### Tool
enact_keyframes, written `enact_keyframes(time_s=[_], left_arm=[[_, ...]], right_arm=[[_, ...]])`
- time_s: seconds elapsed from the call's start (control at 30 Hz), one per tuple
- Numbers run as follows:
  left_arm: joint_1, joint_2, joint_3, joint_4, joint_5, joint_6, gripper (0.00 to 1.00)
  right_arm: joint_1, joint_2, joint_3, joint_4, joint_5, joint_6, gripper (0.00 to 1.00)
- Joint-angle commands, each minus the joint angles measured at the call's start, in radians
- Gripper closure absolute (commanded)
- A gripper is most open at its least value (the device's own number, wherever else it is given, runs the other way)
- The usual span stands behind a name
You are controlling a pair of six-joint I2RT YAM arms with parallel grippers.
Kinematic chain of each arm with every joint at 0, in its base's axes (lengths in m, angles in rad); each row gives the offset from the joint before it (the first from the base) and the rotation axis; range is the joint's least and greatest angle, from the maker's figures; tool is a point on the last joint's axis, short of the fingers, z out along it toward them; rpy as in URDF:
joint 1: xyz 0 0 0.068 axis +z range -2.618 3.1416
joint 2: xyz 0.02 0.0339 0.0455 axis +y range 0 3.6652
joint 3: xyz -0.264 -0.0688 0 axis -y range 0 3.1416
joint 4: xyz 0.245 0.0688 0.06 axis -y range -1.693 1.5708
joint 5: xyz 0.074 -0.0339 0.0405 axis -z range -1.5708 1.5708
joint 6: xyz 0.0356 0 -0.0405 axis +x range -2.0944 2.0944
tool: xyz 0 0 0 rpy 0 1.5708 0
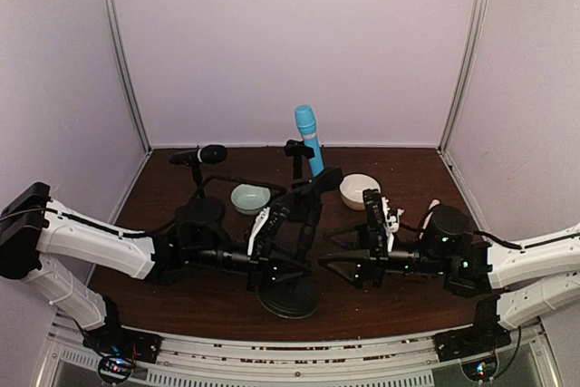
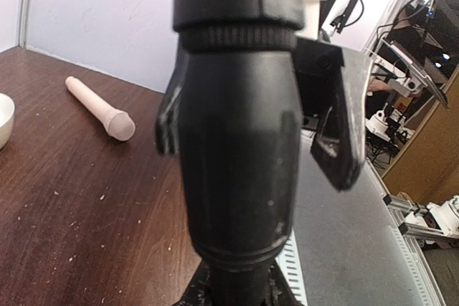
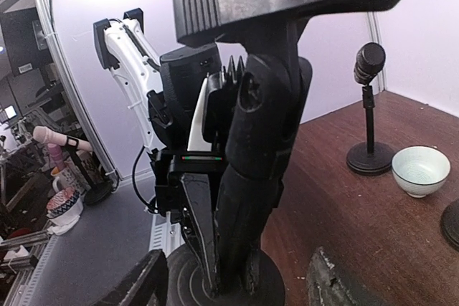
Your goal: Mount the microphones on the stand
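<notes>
The black stand (image 1: 288,295) near the front edge has an empty clip (image 1: 319,180) on top. My left gripper (image 1: 274,265) is shut on the stand's post (image 2: 237,141), with one finger (image 2: 337,141) showing on each side of it. My right gripper (image 1: 328,263) is open just right of the post, its fingertips (image 3: 136,288) apart and nothing between them. The black microphone (image 1: 210,153) sits in the left stand and the light blue microphone (image 1: 308,138) in the back stand. The cream microphone (image 2: 100,109) lies flat on the table, and only its end (image 1: 430,208) shows behind my right arm.
A pale green bowl (image 1: 250,198) and a white bowl (image 1: 359,190) stand just behind the front stand. The left stand's base (image 3: 369,158) is beside the green bowl (image 3: 422,170). White walls close in the back and both sides of the table.
</notes>
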Motion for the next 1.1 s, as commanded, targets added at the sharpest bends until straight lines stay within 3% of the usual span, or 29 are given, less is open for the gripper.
enact_keyframes(time_s=[0.0, 0.23, 0.33, 0.63, 0.77, 0.97, 1.07], left_arm=[[-0.013, -0.004, 0.053, 0.083, 0.031, 0.011, 1.00], [-0.025, -0.006, 0.055, 0.051, 0.024, 0.023, 1.00], [-0.026, -0.003, 0.059, 0.047, 0.023, 0.024, 1.00], [-0.026, -0.019, 0.058, 0.001, -0.090, 0.036, 1.00], [-0.028, -0.058, 0.057, -0.127, -0.356, 0.080, 1.00], [-0.094, -0.072, 0.109, -0.280, -0.775, 0.162, 1.00], [-0.124, -0.075, 0.106, -0.279, -0.851, 0.188, 1.00]], right_arm=[[-0.011, 0.057, 0.052, 0.155, -0.095, 0.056, 0.34], [-0.020, 0.111, 0.077, 0.221, -0.132, 0.100, 0.36], [-0.020, 0.123, 0.086, 0.219, -0.134, 0.097, 0.41], [-0.019, 0.143, 0.113, 0.142, -0.030, 0.107, 0.86], [0.044, 0.125, 0.152, -0.017, 0.236, 0.095, 1.00], [0.247, 0.219, 0.355, -0.410, 0.889, 0.216, 1.00], [0.264, 0.231, 0.360, -0.411, 0.978, 0.234, 1.00]])
